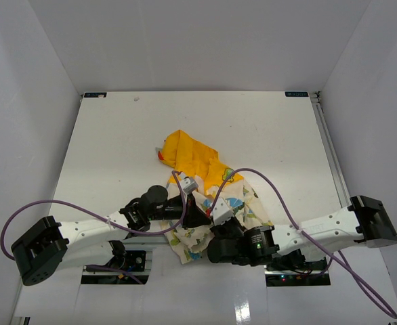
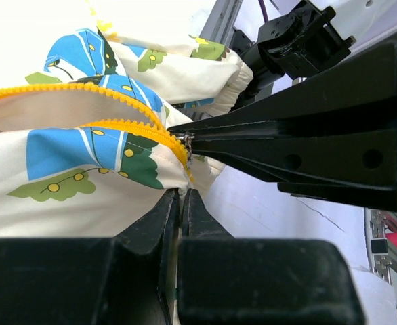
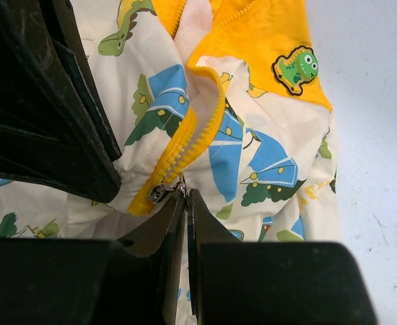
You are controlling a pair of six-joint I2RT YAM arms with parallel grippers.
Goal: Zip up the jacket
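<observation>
The top camera is overlooking the whole table [image 1: 266, 122] from its near edge, while both wrist cameras are facing the jacket's [image 1: 192, 152] zipper [image 3: 185, 145] close-up from opposite sides.

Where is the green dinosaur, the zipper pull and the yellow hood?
green dinosaur [image 3: 295, 68], right wrist view, its belly
zipper pull [image 3: 159, 191], right wrist view, its metal body
yellow hood [image 1: 185, 150], top external view, middle of its fabric

Bright, even overhead light; wrist foregrounds dark, seemingly soft-focused.
</observation>
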